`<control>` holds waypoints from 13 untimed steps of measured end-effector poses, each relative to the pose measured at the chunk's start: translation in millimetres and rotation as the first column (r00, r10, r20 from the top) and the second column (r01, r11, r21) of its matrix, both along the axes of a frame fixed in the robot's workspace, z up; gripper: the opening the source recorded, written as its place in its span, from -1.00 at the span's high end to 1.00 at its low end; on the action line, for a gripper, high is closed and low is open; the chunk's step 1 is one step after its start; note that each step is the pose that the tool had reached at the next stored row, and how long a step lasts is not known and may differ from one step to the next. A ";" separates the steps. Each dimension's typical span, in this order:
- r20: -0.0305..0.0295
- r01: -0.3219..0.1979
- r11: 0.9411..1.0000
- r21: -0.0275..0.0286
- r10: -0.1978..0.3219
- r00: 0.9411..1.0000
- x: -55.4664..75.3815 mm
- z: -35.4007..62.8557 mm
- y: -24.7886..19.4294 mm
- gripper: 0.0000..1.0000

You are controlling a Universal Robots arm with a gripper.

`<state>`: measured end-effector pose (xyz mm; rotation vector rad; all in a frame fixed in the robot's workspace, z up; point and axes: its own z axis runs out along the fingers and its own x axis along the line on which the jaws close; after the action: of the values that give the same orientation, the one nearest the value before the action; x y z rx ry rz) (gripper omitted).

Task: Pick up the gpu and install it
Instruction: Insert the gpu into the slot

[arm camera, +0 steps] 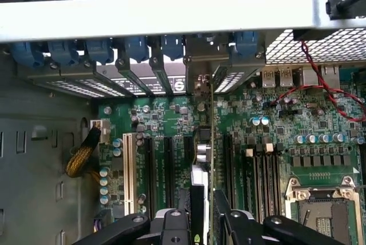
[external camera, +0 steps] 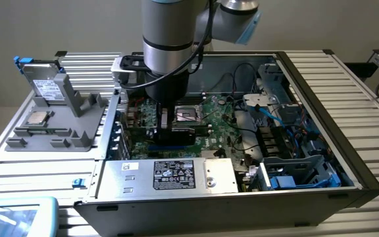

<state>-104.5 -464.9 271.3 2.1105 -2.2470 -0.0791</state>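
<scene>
gpu held on edge, low over the motherboard slots

past the power supply (external camera: 170, 175) at the near side of the open case (external camera: 321, 74), the gripper (arm camera: 200, 228) is closed on the gpu (arm camera: 201, 148). it holds the card upright and edge-on over the motherboard (arm camera: 166, 113), silver bracket toward the rear slot openings (arm camera: 143, 82). the card looks light and stiff but fragile, best held by its top edge, clear of the contacts. i can't tell whether it's seated.
</scene>
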 end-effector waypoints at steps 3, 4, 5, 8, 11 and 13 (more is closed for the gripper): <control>-0.002 0.000 1.000 0.001 0.000 1.000 1.0 -0.1 -1.0 0.45; -0.002 0.000 1.000 0.001 0.000 1.000 1.9 0.0 -2.2 0.45; -0.002 0.001 1.000 0.001 -0.001 1.000 2.9 0.0 -3.2 0.45; -0.003 0.000 1.000 0.001 0.000 1.000 6.0 0.0 -5.0 0.45; -0.003 0.003 1.000 0.001 -0.003 1.000 7.1 -0.1 -6.3 0.45; -0.003 0.014 1.000 0.001 -0.014 1.000 7.1 -0.1 -6.4 0.45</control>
<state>-97.4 -471.3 271.2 2.0933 -2.2604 -0.0839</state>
